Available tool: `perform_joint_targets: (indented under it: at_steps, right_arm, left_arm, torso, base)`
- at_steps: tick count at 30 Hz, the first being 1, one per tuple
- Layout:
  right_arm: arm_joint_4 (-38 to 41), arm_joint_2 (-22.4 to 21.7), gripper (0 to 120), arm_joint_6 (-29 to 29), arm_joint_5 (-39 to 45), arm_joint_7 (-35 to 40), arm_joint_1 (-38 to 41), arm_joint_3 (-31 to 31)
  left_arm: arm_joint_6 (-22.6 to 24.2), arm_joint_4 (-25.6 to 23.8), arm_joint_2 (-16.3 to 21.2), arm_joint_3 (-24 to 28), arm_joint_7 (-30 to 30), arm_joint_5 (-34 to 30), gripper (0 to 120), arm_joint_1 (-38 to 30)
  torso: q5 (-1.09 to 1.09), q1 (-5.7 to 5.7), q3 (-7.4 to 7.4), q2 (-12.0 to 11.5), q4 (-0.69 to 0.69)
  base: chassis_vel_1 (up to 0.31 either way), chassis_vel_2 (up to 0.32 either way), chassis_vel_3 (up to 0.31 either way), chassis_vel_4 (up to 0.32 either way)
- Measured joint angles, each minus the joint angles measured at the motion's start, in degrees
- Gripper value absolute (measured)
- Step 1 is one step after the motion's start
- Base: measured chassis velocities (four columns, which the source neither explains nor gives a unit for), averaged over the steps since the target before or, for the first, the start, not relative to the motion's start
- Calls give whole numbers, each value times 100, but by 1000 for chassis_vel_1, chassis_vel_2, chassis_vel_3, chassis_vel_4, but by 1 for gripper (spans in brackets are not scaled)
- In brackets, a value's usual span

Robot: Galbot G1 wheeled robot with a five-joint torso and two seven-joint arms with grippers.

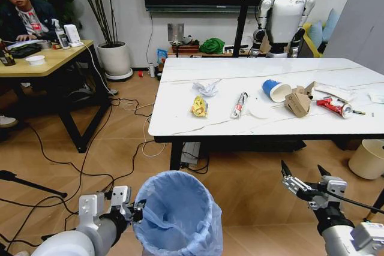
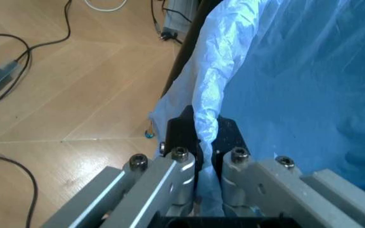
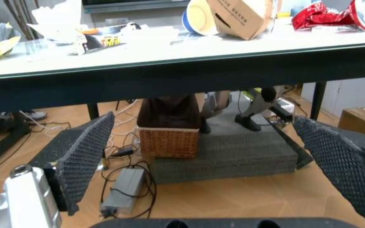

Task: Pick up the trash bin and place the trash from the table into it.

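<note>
Currently the trash bin (image 1: 178, 214) sits at bottom centre of the head view, its rim clenched by the left gripper (image 1: 137, 210), while the right gripper (image 1: 305, 171) hangs released at lower right, below the table (image 1: 180, 118).

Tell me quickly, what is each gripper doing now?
Left gripper: jaws shut on the trash bin rim.
Right gripper: jaws open, holding nothing.

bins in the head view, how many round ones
2: the trash bin with the blue bag, gripped at its rim by the left hand, and a cream bin on the floor at the table's right end.
</note>
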Motion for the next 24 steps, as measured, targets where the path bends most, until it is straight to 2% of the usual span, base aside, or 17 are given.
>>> perform_joint_targets:
  at_steps: [24]
  right_arm:
    - [-84, 52, 100, 13, -87, -77, 53, -48]
  left_arm:
    - [0, 7, -7, -71, 116, 76, 0, 63]
  torso:
    - [0, 0, 0, 0, 0]
  base:
    - [0, 0, 0, 0]
